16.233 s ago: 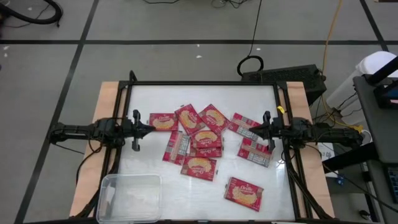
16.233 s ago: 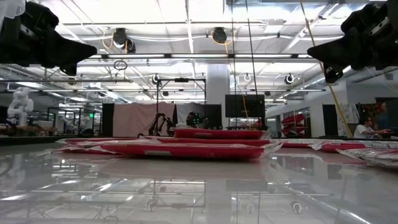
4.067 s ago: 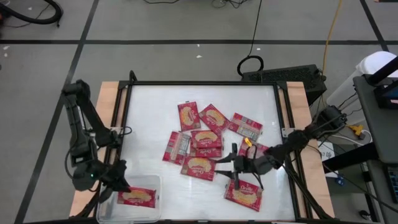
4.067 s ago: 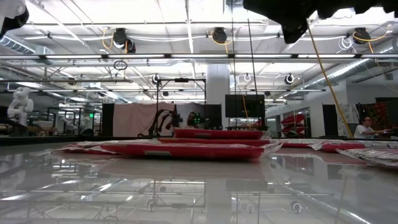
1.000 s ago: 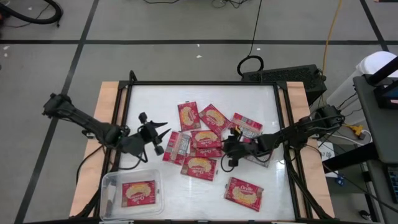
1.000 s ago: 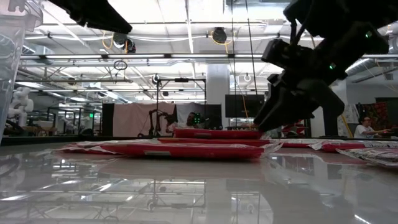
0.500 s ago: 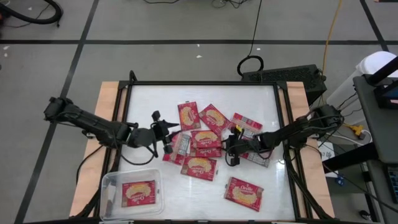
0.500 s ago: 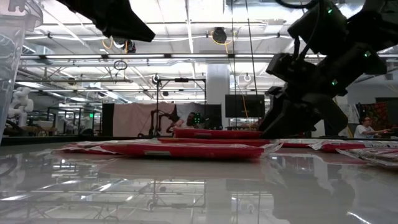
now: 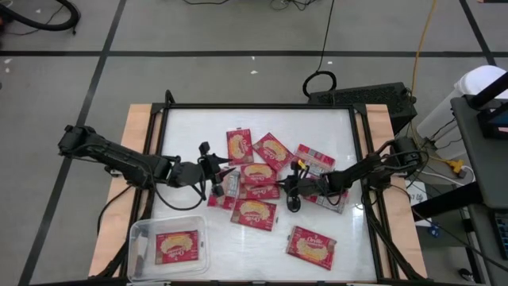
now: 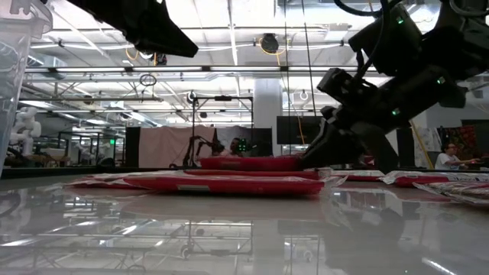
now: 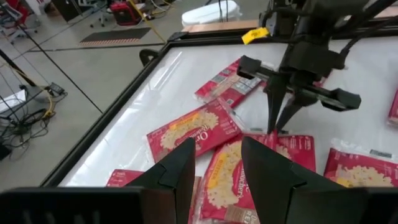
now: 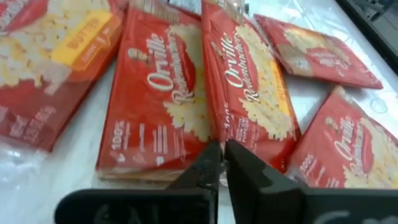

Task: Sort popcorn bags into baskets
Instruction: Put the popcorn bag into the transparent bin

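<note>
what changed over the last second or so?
The right pincer slid in toward the pile's middle and closed on the edge of the popcorn bag there. The left pincer edged a little further over the pile's left side, open and empty. Unchanged: one bag in the clear tub, and the other loose bags.

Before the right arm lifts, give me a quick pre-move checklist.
1. Right gripper shut on the edge of a popcorn bag in the middle of the pile: ok, jaws pinched together in the right wrist view.
2. One bag only: cannot tell, a second bag lies right beside the pinched one.
3. Left gripper clear of that bag: ok, it hovers with jaws open well above the pile's left side.
4. Clear tub has room: ok, one bag inside.
5. Path to tub clear: cannot tell.
</note>
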Motion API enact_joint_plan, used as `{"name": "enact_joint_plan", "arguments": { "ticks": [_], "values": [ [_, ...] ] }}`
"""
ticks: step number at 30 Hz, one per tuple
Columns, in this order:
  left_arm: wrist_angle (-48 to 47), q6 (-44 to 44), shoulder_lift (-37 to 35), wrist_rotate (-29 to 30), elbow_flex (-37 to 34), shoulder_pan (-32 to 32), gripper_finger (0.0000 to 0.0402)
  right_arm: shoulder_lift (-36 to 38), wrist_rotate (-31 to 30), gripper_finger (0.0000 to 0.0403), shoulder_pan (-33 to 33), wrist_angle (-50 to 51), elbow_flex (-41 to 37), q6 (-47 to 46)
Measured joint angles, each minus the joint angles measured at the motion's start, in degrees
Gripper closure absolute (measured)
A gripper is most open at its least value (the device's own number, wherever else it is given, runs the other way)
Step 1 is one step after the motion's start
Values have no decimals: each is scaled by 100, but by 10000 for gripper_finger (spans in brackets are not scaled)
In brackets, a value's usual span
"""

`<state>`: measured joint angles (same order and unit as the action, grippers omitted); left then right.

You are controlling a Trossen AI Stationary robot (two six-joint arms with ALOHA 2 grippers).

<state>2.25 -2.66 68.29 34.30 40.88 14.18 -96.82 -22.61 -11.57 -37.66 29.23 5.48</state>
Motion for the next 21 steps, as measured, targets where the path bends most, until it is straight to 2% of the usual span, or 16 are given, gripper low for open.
{"name": "enact_joint_plan", "arguments": {
  "ticks": [4, 9, 12, 16, 21],
  "values": [
    [-72, -75, 0, -55, 0, -63, 266, 138, 5, 393, -15, -303, 0, 77],
    [-67, -79, 125, -829, 0, -186, 266, 459, 7, 400, -88, -617, 0, 451],
    [1, -57, 269, -1067, -3, -184, 261, 681, 7, 401, -92, -854, 5, 606],
    [35, -89, 472, -1091, -2, -184, 234, 930, -32, 402, -92, -941, 2, 727],
    [179, -150, 475, -1022, -2, -184, 190, 1226, -435, 402, -92, -897, 2, 873]
  ]
}}
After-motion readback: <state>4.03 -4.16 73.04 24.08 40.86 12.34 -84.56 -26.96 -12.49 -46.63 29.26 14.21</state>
